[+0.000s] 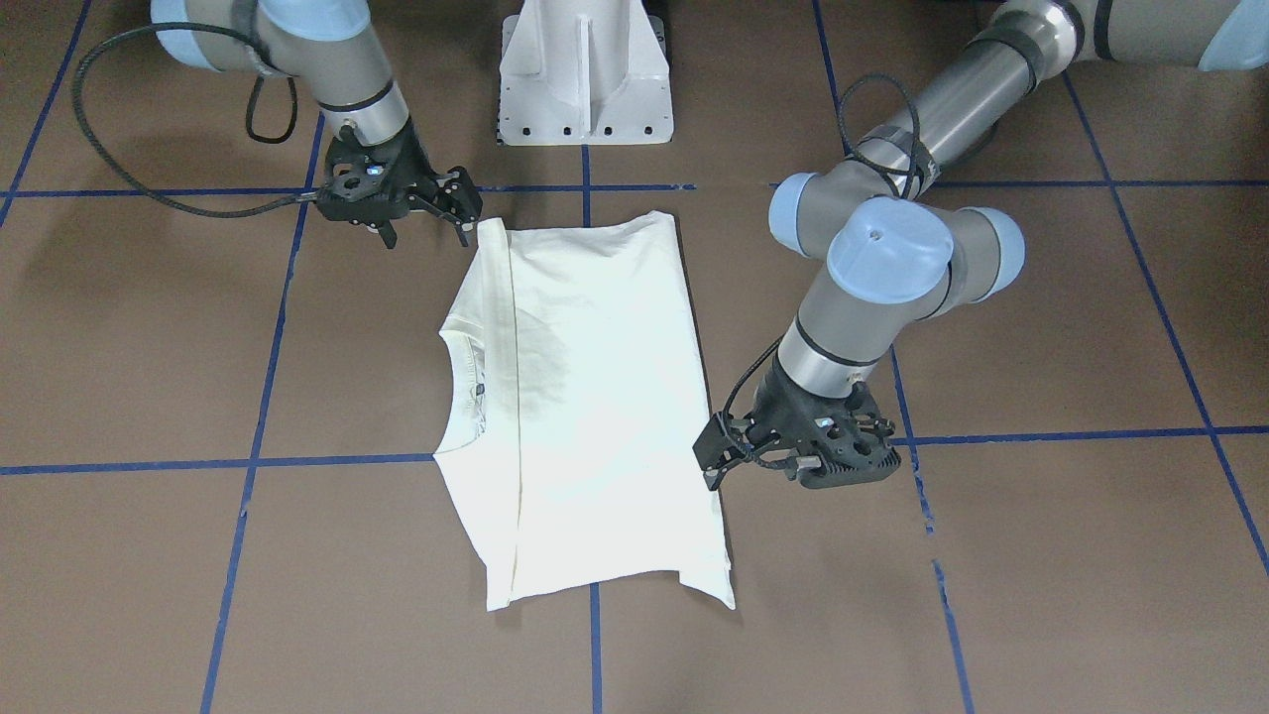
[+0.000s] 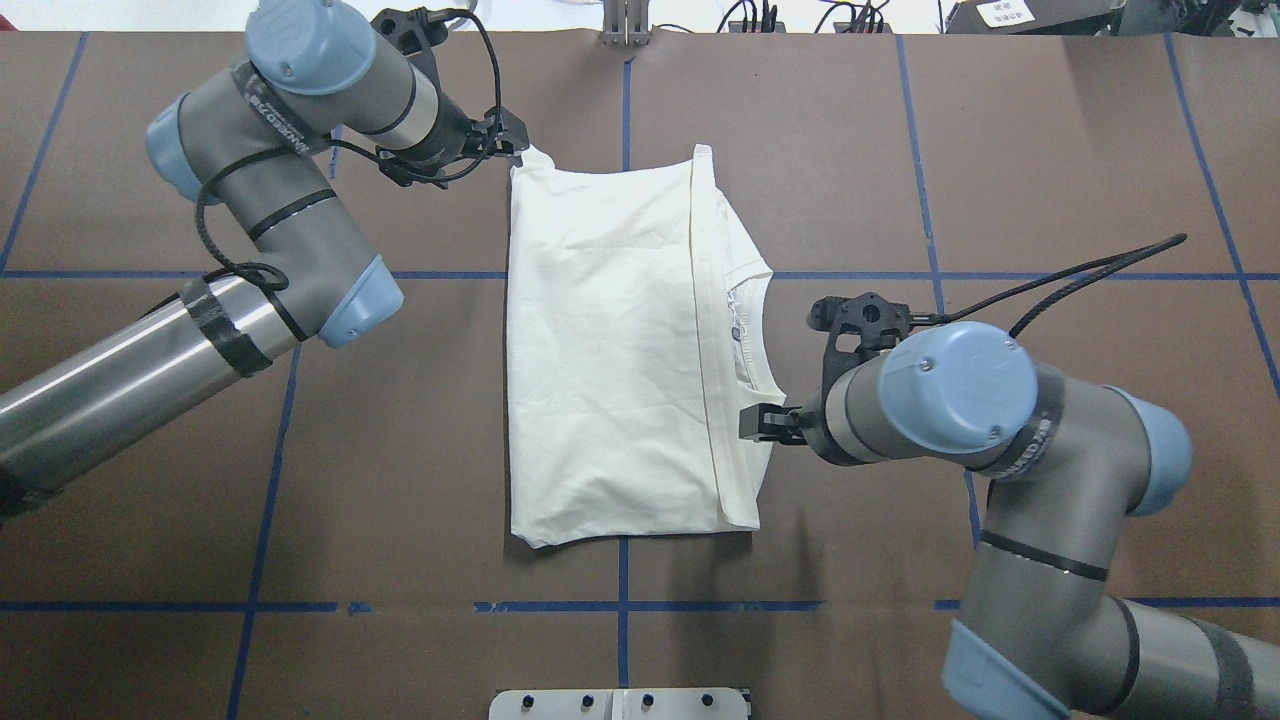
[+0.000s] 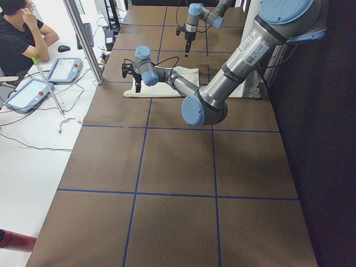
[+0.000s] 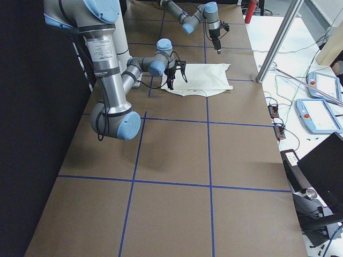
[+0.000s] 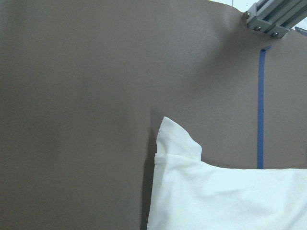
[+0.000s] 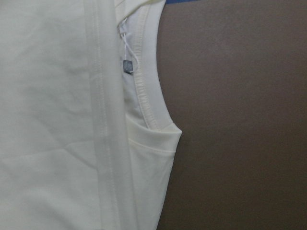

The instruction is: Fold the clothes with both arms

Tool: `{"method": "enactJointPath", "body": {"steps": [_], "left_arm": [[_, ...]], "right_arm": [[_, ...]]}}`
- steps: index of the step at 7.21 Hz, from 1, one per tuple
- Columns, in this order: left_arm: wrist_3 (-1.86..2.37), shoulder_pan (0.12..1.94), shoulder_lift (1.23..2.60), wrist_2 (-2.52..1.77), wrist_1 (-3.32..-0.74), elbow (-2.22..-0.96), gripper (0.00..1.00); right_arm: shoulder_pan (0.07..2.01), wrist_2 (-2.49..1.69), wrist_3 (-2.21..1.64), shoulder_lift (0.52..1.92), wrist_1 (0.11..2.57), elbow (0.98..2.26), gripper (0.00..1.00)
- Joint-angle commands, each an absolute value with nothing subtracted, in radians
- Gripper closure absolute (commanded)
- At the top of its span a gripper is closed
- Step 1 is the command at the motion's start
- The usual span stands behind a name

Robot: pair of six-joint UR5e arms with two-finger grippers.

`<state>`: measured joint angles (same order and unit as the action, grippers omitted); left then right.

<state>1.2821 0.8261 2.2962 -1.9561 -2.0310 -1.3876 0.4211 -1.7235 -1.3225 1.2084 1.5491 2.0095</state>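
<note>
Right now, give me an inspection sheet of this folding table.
Surface: brown table, blue tape grid.
Job's things: cream T-shirt folded flat, collar toward the robot's right.
Clutter: nothing seen.
Grippers: right gripper open beside a near shirt corner; left gripper at the far corner, open.
Cables: black cable loops beside the right gripper.
Surroundings: white pedestal; seated operator; pendants.

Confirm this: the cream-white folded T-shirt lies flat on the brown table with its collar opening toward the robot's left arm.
Not quite. The cream-white folded T-shirt lies flat on the brown table, but its collar opening faces the right arm, as the overhead view shows.
</note>
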Motion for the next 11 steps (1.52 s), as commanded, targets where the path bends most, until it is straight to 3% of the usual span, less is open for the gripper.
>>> {"method": "enactJointPath", "body": {"steps": [1,4,6,11], "left_arm": [[1.252,0.825,2.206,-1.959,-1.912,-1.605,0.00],[1.250,0.819,2.177,-1.959,-1.914,-1.623,0.00],[1.250,0.819,2.171,-1.959,-1.920,-1.623,0.00],[1.252,0.811,2.169,-1.960,-1.921,-1.632,0.00]], "right_arm": [[0.365,-1.681,-1.218,1.135,1.670,1.953,0.00],[0.270,-1.573,-1.216,1.122,1.686,1.918,0.00],[0.267,-1.569,-1.207,1.045,1.727,1.858,0.00],[0.299,-1.595,-1.049,1.008,1.736,1.746,0.00]]}}
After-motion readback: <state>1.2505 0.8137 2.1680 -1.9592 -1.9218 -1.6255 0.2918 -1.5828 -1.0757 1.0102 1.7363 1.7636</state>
